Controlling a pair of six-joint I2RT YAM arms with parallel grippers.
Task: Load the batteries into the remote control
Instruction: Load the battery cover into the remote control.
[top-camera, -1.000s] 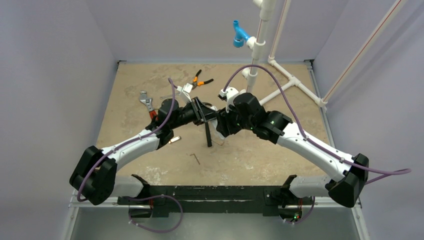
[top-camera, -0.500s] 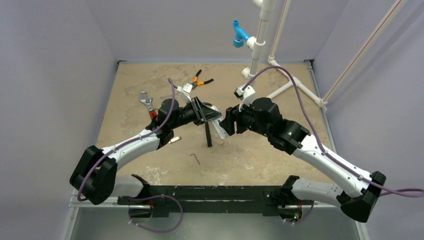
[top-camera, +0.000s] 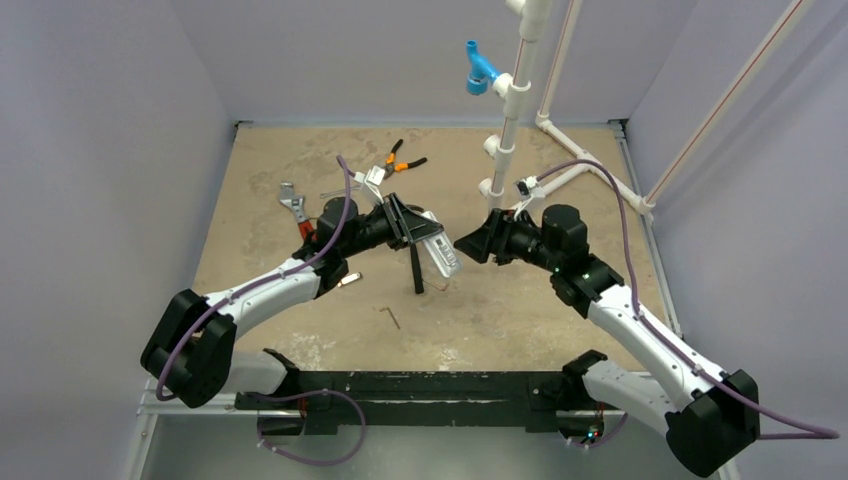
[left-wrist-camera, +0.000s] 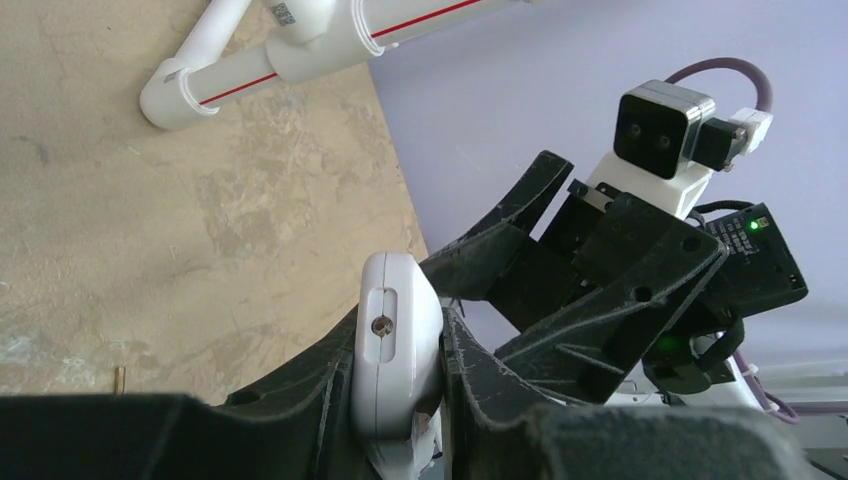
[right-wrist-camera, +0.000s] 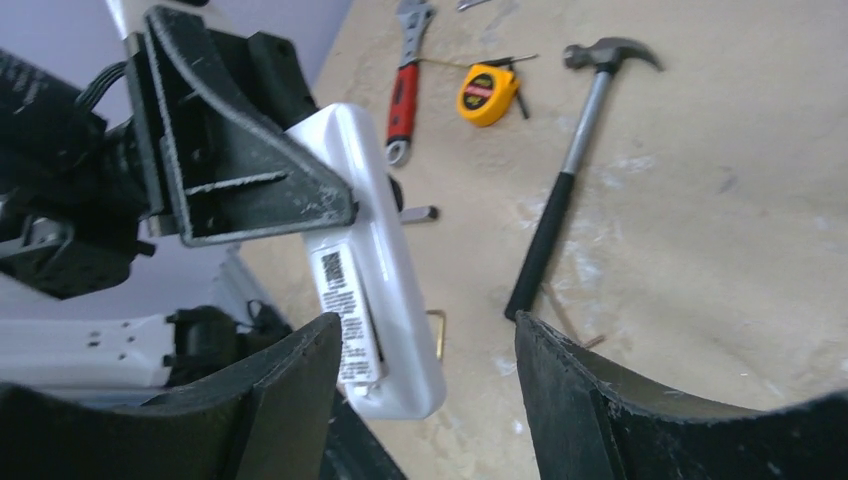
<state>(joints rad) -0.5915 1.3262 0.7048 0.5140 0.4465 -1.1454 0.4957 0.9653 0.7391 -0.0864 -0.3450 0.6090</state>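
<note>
Clamping remote control (right-wrist-camera: 370, 290) w/ left pincer (top-camera: 425, 233), btn face hidden; right pincer (top-camera: 468, 246) apart.

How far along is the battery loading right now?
Done: the remote control is lifted off the table, clamped in the left gripper. In hand: the right gripper stands open beside the remote, holding nothing. Left: no batteries show in any view, so fetching and inserting them looks not yet done.
</note>
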